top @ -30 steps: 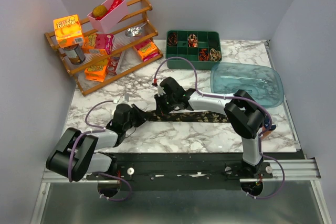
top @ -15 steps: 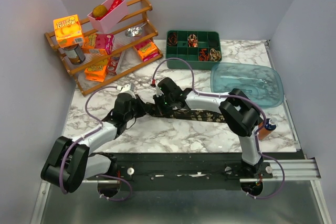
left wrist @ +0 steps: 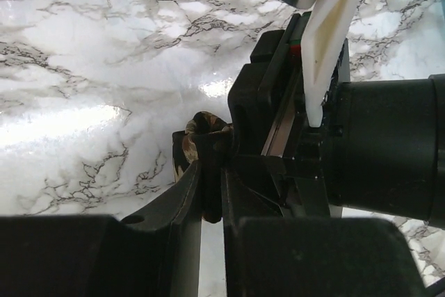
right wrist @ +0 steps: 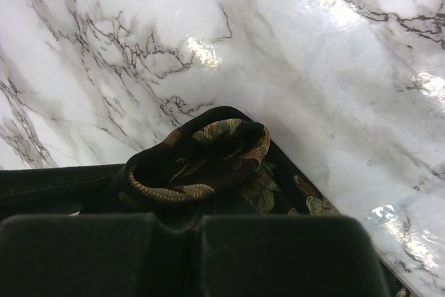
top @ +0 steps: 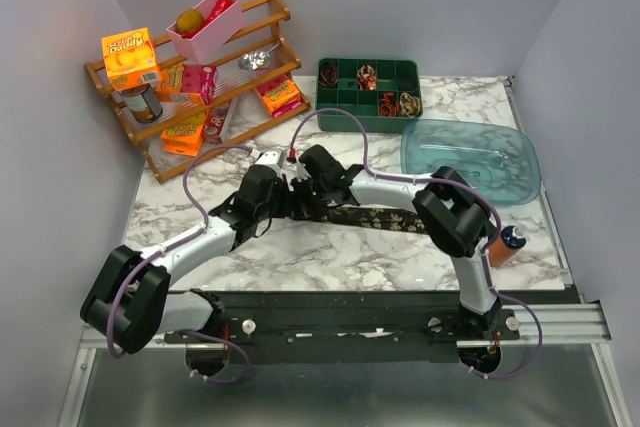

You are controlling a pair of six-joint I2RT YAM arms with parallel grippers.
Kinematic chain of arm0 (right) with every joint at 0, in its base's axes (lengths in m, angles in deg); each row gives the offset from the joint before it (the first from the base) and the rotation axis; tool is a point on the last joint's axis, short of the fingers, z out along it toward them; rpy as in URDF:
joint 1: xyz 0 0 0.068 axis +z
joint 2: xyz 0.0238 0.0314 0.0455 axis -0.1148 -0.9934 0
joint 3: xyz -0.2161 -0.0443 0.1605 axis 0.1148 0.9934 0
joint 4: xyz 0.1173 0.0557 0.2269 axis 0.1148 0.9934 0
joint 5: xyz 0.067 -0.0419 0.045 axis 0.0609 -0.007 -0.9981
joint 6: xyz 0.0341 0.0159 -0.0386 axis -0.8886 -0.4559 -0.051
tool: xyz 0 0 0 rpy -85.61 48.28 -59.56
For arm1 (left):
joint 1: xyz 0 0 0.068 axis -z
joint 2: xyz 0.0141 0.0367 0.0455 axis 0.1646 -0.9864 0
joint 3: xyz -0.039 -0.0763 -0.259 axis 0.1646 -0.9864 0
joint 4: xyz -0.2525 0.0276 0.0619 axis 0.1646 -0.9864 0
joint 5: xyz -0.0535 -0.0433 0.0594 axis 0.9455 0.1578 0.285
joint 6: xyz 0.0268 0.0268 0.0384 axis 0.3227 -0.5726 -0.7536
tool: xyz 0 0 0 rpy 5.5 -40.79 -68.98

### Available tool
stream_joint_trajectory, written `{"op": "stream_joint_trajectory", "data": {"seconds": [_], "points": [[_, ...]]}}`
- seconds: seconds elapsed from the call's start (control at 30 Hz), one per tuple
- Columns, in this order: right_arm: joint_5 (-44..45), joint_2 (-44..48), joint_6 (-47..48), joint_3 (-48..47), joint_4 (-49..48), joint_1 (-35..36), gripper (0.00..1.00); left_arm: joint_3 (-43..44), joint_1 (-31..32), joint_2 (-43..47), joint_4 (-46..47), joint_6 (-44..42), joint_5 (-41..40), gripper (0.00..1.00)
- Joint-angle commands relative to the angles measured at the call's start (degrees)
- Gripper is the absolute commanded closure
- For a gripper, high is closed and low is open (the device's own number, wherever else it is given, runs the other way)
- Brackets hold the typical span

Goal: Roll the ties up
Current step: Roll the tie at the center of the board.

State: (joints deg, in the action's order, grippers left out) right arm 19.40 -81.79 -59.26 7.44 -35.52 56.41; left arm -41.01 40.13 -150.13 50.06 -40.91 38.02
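Fabric: dark woven tie point(top: 370, 215) with small tan-gold figures. I judge it light, limp and rather slick, so a coil would spring loose unless kept pinched.
Tie position: flat across the middle of the marble bench point(top: 300, 257), running rightward from the two pincers. Its left end is curled into a small loose coil.
Left pincer point(top: 279, 195): at the coiled end, fingers nearly together and nipping the fabric edge, as its own wrist view shows.
Right pincer point(top: 303, 195): meets the same end from the other side, fingers together with the coil bunched at their tips.
Where to hold: probably at the coil's core and outer wrap, not the flat tail, which would only drag.
Tray point(top: 365, 125): green, at the far edge, with several small rolls point(top: 388, 104) in its compartments.
Hidden: from above the arms cover the coil, so I cannot count its turns. The right wrist view cuts off the tail. The left one shows only a sliver of fabric beside the other pincer's body.
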Motion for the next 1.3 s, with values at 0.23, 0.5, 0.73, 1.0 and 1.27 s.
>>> {"op": "stream_joint_trajectory", "data": {"seconds": [0.23, 0.5, 0.73, 1.0, 1.27], "points": [[2.53, 11.48, 1.91, 3.36, -1.82, 0.80, 0.99, 10.10, 1.95, -3.79, -19.51, -1.44, -20.49, 1.00], [6.13, 12.54, 2.44, 5.30, -0.85, -0.16, 0.99, 15.21, 4.40, -6.60, -29.71, -1.70, -33.24, 1.00], [8.06, 11.14, 1.73, 8.46, -0.76, -1.31, 0.99, 19.68, 10.03, -14.33, -34.10, -1.35, -38.96, 1.00], [8.94, 11.14, 0.94, 11.10, -0.85, -3.33, 0.99, 21.54, 14.34, -17.33, -31.83, -0.82, -34.23, 1.00], [8.50, 11.22, 0.24, 12.59, -1.55, -3.50, 0.99, 22.59, 16.45, -19.87, -27.78, 0.41, -27.63, 0.95]]}}
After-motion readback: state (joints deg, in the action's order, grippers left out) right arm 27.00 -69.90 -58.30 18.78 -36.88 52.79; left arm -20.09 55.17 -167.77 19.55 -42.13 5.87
